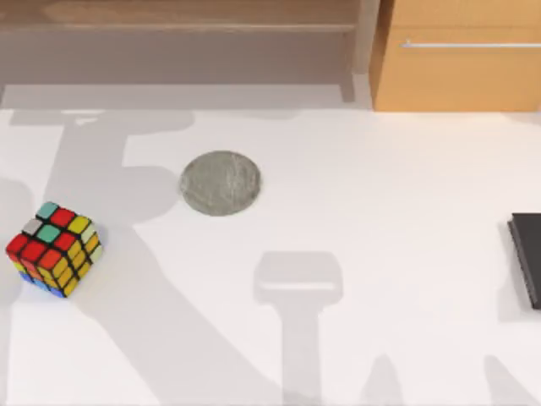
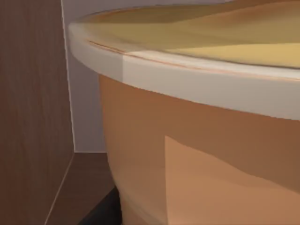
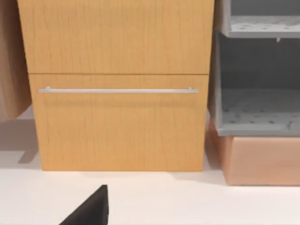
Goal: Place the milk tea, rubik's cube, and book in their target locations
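The rubik's cube (image 1: pixel 53 249) rests on the white table at the far left, turned with one corner edge toward me. A round grey speckled coaster (image 1: pixel 220 183) lies left of the table's middle with nothing on it. At the right edge a flat black slab (image 1: pixel 528 259) lies partly cut off, and a gripper finger pokes into the right wrist view. The milk tea (image 2: pixel 197 154), an orange-tan cup with a pale rim and yellow-tan top, stands very close in the left wrist view, in a wooden-walled corner. The book is the black slab.
A light wooden cabinet (image 1: pixel 461 59) with a metal drawer handle stands at the back right, its front (image 3: pixel 117 93) facing the right wrist camera. Beside it sits a grey perforated shelf unit (image 3: pixel 258 70). A wooden panel (image 2: pixel 30 112) rises beside the cup.
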You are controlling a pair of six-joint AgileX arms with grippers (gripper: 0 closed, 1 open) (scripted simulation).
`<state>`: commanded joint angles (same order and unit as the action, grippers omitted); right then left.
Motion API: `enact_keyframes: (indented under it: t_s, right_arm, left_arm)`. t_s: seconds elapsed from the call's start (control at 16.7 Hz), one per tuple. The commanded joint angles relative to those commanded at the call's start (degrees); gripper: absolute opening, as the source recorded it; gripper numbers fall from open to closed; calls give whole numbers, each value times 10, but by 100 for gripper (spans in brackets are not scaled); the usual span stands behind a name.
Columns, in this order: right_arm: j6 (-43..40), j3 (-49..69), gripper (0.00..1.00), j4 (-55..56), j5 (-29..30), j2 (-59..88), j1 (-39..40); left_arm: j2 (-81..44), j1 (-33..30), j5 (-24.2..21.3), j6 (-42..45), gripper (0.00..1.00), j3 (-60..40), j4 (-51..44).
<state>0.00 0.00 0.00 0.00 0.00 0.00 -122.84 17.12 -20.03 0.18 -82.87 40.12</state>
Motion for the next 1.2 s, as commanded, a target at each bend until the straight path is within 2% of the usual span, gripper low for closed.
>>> enact_keyframes:
  t_s: [0.48,1.2]
  right_arm:
    - [0,0,100,0,0,0,0]
    - [0,0,100,0,0,0,0]
  left_arm:
    - [7,3,-1,1,0,7,1]
    - [113,30,-26,2,0,146,34]
